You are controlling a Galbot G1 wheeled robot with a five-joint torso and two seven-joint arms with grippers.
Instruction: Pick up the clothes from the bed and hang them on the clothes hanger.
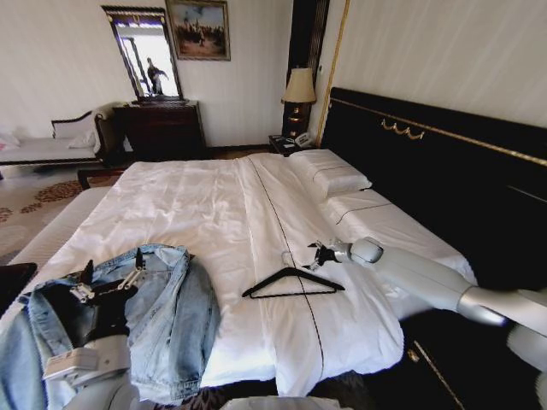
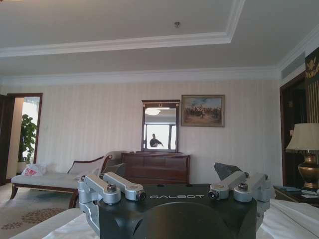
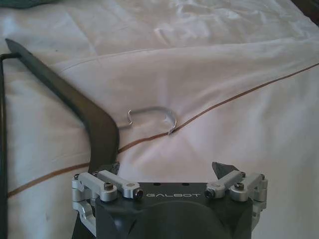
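Denim jacket (image 1: 162, 316) heaped at the bed's (image 1: 214, 205) near left corner. Hanger (image 1: 293, 283) flat near the side edge, mid-bed. Our right gripper (image 1: 320, 254) reaches for its apex, likely to lift it. Left gripper (image 1: 111, 286) spread, poised over the jacket.

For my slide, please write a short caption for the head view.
Right gripper reaches the black hanger on the white bed; left gripper hovers above the denim jacket.

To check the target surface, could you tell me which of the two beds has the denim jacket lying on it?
The large white-sheeted bed with the black headboard holds the light blue denim jacket; the narrow daybed by the far wall does not.
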